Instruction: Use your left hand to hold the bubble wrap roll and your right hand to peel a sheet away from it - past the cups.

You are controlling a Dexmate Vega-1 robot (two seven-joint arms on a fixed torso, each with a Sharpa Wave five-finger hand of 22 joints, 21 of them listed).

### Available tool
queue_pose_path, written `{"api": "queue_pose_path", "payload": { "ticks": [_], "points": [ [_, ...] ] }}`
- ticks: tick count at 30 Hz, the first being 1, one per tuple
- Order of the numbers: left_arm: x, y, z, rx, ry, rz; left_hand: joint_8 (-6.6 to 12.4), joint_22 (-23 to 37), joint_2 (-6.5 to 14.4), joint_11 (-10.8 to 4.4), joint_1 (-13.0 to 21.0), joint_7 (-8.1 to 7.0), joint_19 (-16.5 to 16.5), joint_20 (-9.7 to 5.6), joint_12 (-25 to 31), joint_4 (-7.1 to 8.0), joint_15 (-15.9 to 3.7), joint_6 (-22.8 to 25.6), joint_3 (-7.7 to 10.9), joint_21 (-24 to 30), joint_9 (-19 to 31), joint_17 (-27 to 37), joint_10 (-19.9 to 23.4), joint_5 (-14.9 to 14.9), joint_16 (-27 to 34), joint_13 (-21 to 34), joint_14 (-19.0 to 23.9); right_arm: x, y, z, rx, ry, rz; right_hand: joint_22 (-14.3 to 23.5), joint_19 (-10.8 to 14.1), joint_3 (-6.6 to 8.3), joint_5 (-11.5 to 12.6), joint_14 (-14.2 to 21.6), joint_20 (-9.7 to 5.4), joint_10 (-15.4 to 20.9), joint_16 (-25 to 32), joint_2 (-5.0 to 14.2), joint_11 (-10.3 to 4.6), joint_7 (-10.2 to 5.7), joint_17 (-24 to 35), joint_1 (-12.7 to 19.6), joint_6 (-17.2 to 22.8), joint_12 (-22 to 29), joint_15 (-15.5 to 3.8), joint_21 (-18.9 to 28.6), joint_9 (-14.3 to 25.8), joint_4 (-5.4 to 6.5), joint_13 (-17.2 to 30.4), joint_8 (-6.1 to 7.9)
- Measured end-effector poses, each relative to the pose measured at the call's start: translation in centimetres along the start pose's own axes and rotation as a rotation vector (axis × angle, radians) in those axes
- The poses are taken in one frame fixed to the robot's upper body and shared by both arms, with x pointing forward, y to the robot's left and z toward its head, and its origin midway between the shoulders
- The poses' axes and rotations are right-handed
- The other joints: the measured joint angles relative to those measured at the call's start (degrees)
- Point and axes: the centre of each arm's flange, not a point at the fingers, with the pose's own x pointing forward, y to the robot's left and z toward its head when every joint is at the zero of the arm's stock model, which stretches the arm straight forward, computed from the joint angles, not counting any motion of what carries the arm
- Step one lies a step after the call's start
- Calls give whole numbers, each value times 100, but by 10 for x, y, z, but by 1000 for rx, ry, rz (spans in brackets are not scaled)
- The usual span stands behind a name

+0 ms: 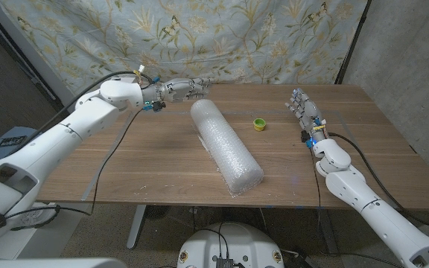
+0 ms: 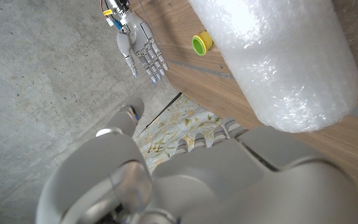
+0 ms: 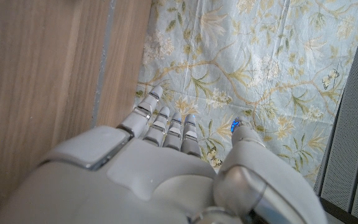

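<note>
Looking down from the head camera, I saw the wooden table point(image 1: 147, 160) with the bubble wrap roll point(image 1: 226, 145) lying slantwise across its middle, the near end almost at the front edge, where a loose flap of wrap was hard to separate from the roll itself. In the left wrist view the roll ran out of frame, so I could not see its whole length. One small yellow-green cup point(image 1: 259, 124) stood just right of the roll; whether anything was in it I could not tell. My left hand point(image 1: 185, 88) hovered near the far edge, close to the roll's far end, fingers stretched out, gripping nothing. My right hand point(image 1: 302, 109) waited well right of the cup, fingers straight and slightly apart, empty.
</note>
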Motion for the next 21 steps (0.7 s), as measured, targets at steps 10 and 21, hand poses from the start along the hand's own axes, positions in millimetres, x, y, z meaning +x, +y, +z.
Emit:
{"api": "queue_pose_path", "payload": {
  "ticks": [10,21],
  "points": [
    [0,8,16,75,22,-53,0,0,-8,20,83,0,-19,19,0,0,0,0,0,0,0,0,20,22,24,-1,0,-2,-2,3,2,-11,-7,0,0,0,0,-22,0,-30,0,0,30,0,-1,0,0,0,22,0,0,0,0,-28],
    [7,14,30,164,53,-127,0,0,-35,19,154,-41,3,-3,29,-24,0,1,-24,0,0,-1,20,84,46,-1,1,-1,-5,5,5,-22,-16,0,0,-1,0,-22,0,-51,0,0,51,32,-1,0,-32,0,22,0,0,-1,0,-28]
  ]
}}
